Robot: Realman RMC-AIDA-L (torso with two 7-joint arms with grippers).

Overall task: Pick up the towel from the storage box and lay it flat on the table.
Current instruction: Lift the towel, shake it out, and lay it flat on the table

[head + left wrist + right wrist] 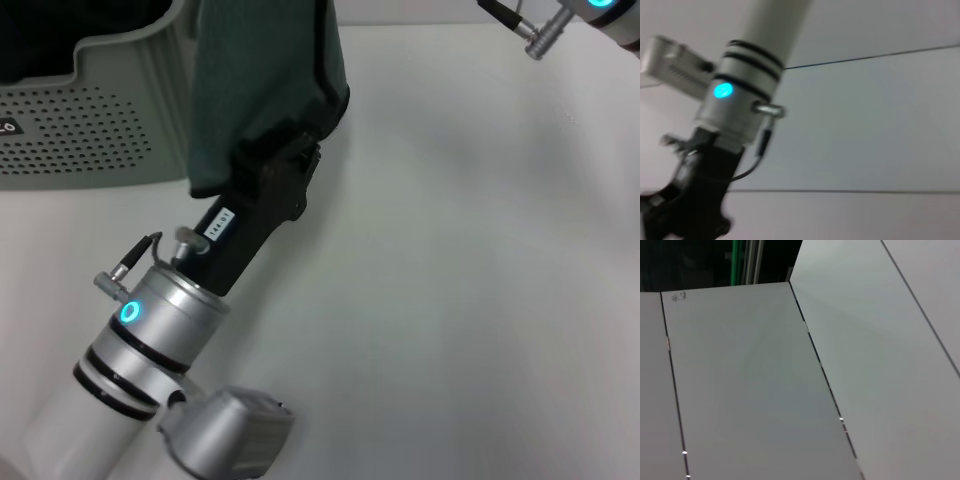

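1. While lifted clear of the storage box (90,120), hangs from the left gripper (275,160): the towel (262,85), teal face outward, draped over the fingers, pinched between them.
2. Judged as the carry step, pick-up done, laying flat not yet done.
3. Calls next for a move over bare table (470,280), then lowering so the free edge lands first, spreading without folds.
4. Counted: one towel, one box, one table, two arms.
5. Moving at the far right edge: right gripper, fingers out of view.
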